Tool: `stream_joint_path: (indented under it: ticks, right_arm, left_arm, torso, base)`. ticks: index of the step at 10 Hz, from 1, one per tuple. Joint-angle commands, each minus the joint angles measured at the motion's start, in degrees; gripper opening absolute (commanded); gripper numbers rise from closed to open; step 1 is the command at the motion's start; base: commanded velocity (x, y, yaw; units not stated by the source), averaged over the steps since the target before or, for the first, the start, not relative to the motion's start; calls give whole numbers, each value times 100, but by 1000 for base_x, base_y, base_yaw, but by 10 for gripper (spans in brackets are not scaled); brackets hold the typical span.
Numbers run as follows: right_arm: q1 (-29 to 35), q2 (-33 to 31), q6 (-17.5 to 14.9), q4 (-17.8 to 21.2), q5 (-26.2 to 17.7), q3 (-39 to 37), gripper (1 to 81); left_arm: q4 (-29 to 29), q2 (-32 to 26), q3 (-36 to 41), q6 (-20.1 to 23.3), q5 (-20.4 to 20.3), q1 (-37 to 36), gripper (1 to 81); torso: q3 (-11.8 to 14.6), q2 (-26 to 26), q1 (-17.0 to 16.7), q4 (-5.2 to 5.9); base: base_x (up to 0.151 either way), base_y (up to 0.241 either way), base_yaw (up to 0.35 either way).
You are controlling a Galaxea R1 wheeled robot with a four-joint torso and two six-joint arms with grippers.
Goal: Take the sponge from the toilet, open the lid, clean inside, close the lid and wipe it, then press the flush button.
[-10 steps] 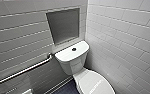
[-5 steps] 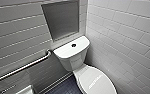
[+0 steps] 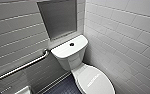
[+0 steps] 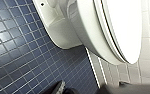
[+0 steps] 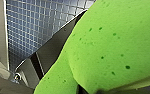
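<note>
The sponge [image 5: 111, 45] sits clamped in your right claw [image 5: 66, 57], held clear above the blue tiled floor [image 5: 28, 25]. It looms so close that you cannot tell which way its long axis runs. Your left wrist hangs low beside the toilet bowl [image 4: 66, 32]. The lid [image 3: 96, 80] lies shut, its rounded end pointing near right. Farther back, the flush button [image 3: 71, 44] sits in the middle of the tank cover [image 3: 63, 51]. A grab bar [image 3: 23, 66] lines the left wall.
</note>
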Motion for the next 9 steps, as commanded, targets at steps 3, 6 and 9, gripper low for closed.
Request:
stream_joint_path:
  ticks: [3,6,9]
  right_arm:
    - [-32,-127,-1,-169,-311,13,10]
    - [12,-48,-1,-169,-329,-31,10]
    - [47,-30,7,-169,-338,-22,10]
  left_arm:
    - [-132,436,-13,-145,300,-738,811]
    - [-342,744,-208,-207,291,-1054,811]
    - [-439,770,100,-347,221,-1310,811]
  torso:
    - [0,0,0,-96]
    - [-72,0,0,-94]
    - [-192,2,5,-94]
  base:
    - [0,0,0]
    - [0,0,0]
    - [0,0,0]
